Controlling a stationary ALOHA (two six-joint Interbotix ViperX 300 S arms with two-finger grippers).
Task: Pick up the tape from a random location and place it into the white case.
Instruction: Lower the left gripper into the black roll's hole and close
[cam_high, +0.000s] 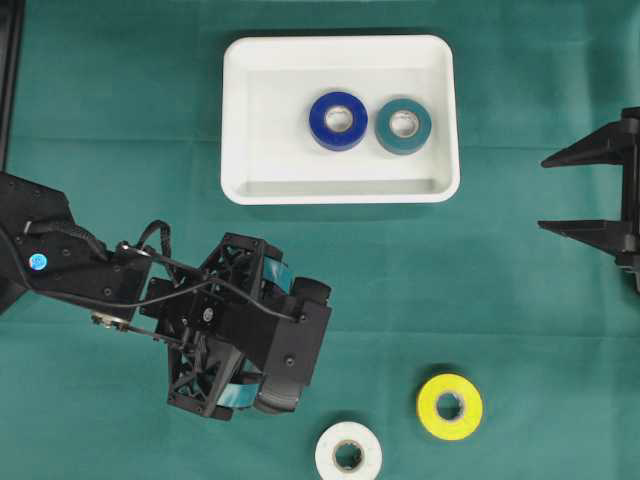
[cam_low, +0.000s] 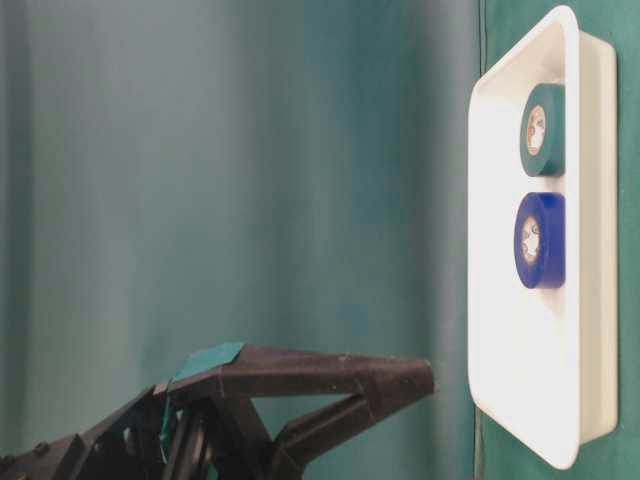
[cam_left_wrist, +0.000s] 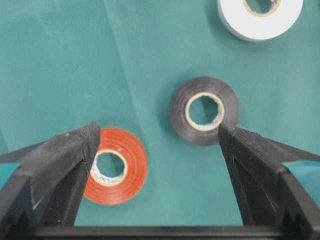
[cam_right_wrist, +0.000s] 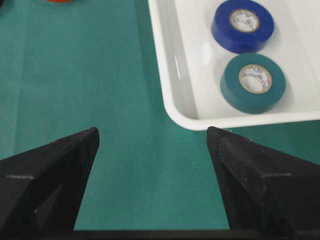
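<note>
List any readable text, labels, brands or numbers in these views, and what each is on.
None readable.
Printing on the inner cores of the blue tape roll and the teal tape roll in the white case: too small to read.
Small blue sticker on the left arm: blurred, unreadable.
Red, black, white and yellow rolls: no markings visible.

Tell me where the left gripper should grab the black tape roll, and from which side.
Come straight down on the black tape roll: it lies flat, hole up. Pinch across its outer wall; the open left gripper must shift toward it, clear of the orange roll.
</note>
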